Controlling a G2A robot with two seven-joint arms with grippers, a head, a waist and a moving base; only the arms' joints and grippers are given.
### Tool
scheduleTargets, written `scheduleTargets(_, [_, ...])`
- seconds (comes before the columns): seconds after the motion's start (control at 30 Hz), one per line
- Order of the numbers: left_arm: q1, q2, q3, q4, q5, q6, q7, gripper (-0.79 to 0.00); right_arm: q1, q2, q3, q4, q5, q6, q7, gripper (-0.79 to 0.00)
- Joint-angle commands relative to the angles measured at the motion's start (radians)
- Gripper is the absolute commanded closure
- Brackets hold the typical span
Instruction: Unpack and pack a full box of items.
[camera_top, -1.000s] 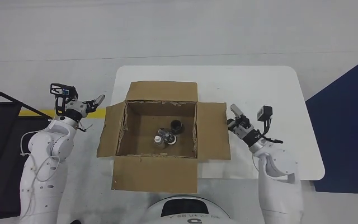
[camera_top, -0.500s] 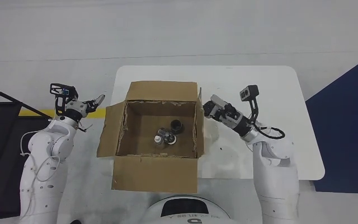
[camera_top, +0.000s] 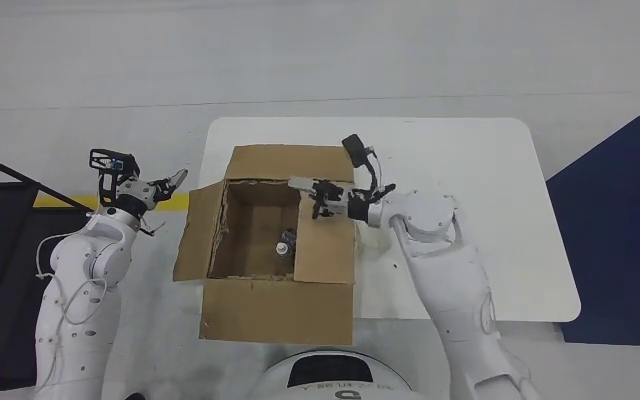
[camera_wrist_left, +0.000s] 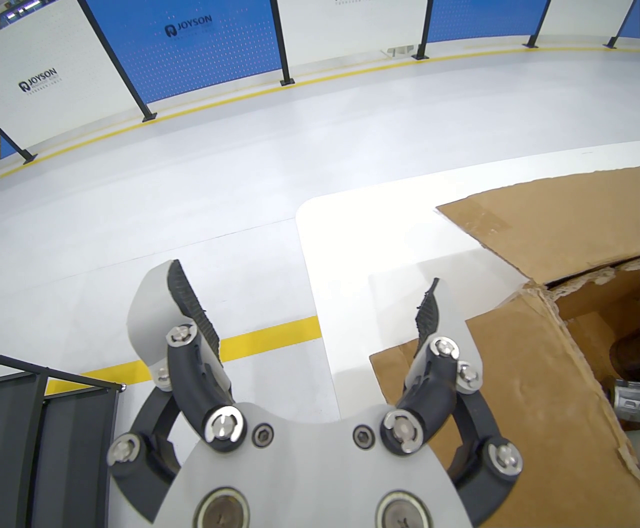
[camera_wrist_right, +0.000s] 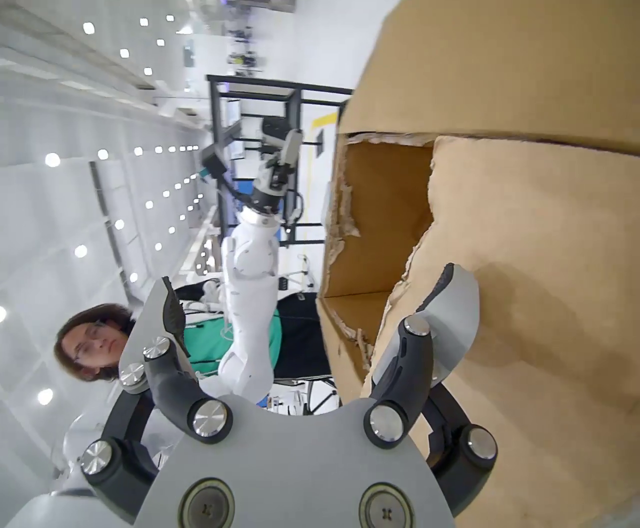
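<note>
So the box sits open on the left part of the desk. Its right-hand flap is tipped inward over the opening and covers part of the right side. A small bottle lies on the box floor, just beside the flap's free edge, with something dark next to it that I can't make out.

My guess is the cardboard is light and stiff across the panel but happy to bend at the crease. The corners look ragged and torn, so I wouldn't pull there. I'd take hold around the middle of the flap's free edge, or just push on the flat face. The bottle looks light and round, so it'll probably roll if it gets nudged.

The right tool is over the box at the flap's far corner. Its jaws are spread and pinching nothing. One finger lies flat against the flap's face, and the torn edge runs up between the two sides.

The left tool hangs off the desk's left edge, near the left flap but apart from it, also spread wide and empty.
</note>
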Motion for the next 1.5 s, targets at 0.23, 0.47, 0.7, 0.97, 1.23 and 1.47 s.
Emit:
scheduleTargets(0.23, [0.033,0.008,-0.004,0.023,0.147,-0.022,0.091,-0.785,0.055,0.007,-0.116,-0.063,-0.122,0.125,-0.005,-0.785])
scheduleTargets(0.47, [0.032,0.024,-0.023,0.133,0.257,-0.092,0.124,-0.785,0.084,0.012,-0.153,-0.06,-0.131,0.185,-0.002,-0.785])
scheduleTargets(0.7, [0.015,0.031,-0.015,0.225,0.301,-0.132,0.131,-0.785,0.125,0.012,-0.192,-0.022,-0.114,0.221,-0.013,-0.785])
scheduleTargets(0.97, [-0.004,0.036,0.031,0.27,0.354,-0.189,0.186,-0.785,0.165,0.014,-0.213,0.003,-0.095,0.254,-0.032,-0.785])
scheduleTargets(1.23, [-0.031,0.039,0.078,0.293,0.396,-0.231,0.271,-0.785,0.192,0.018,-0.232,0.025,-0.079,0.269,-0.047,-0.785])
scheduleTargets(1.47, [-0.025,0.045,0.036,0.241,0.288,-0.281,0.266,-0.785,0.18,0.033,-0.216,0.017,-0.102,0.315,-0.043,-0.785])
